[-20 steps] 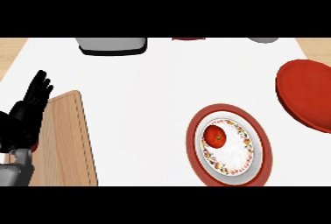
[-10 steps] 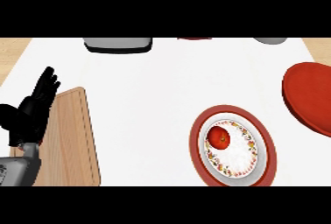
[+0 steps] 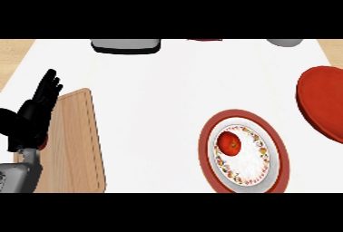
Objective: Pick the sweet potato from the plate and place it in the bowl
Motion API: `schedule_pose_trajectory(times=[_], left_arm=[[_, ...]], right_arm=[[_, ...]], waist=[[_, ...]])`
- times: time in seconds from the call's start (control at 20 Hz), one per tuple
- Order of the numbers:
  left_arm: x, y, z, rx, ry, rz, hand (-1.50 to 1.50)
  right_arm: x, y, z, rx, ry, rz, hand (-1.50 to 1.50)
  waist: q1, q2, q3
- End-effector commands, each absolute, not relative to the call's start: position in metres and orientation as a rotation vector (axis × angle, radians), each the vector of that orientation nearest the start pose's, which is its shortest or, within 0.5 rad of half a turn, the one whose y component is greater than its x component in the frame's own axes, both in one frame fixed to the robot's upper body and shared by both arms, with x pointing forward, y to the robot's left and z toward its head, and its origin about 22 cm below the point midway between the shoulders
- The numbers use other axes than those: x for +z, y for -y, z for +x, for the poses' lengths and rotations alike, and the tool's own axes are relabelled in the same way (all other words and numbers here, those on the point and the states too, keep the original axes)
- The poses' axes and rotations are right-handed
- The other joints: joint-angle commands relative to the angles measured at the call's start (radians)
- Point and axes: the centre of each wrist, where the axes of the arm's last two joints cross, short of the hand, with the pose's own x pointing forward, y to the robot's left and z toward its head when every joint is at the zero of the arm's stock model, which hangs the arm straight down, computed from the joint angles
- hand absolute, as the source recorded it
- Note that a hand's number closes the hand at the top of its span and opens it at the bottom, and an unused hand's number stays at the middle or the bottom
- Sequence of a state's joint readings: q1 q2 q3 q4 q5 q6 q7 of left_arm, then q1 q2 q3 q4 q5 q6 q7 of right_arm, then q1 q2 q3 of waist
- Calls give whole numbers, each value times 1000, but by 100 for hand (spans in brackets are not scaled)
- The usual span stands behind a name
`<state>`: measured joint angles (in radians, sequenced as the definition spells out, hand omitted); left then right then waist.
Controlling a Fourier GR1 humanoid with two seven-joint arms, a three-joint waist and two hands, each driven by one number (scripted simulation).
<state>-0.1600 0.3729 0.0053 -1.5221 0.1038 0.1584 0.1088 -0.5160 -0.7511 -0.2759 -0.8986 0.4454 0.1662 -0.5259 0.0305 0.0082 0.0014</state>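
change: since a second earlier, the plate (image 3: 213, 136), sweet potato and red bowl slid rightward in view, and the left hand sat a touch further right; the head seemed to have shifted.
meaning: no pick had begun.
left hand (image 3: 35, 115): open, fingers straight up, resting left of the plate over the wooden board (image 3: 79, 140), holding nothing.
right hand: not seen.
sweet potato (image 3: 230, 143): lay on the plate.
bowl (image 3: 324, 102): right of the plate, well apart.

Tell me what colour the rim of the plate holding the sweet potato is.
Dark red rim on the plate, round a white, floral-patterned centre; the head view shows it, the only view.
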Motion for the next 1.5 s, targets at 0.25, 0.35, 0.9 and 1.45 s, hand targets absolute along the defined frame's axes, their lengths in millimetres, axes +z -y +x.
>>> schedule_pose_trajectory(times=[0.25,0.35,0.9,1.45], left_arm=[[69,-299,289,-92,1590,286,0],[61,-299,281,-133,1599,271,0],[66,-291,295,-87,1607,300,0],[65,-299,284,-70,1599,297,0]], right_arm=[[107,483,346,879,1324,-853,150],[93,481,348,882,1327,-803,-150],[104,507,341,398,1716,-348,-150],[148,592,258,133,1658,-212,-150]], waist=[[29,12,1],[34,13,2],[2,14,6],[13,18,11]])
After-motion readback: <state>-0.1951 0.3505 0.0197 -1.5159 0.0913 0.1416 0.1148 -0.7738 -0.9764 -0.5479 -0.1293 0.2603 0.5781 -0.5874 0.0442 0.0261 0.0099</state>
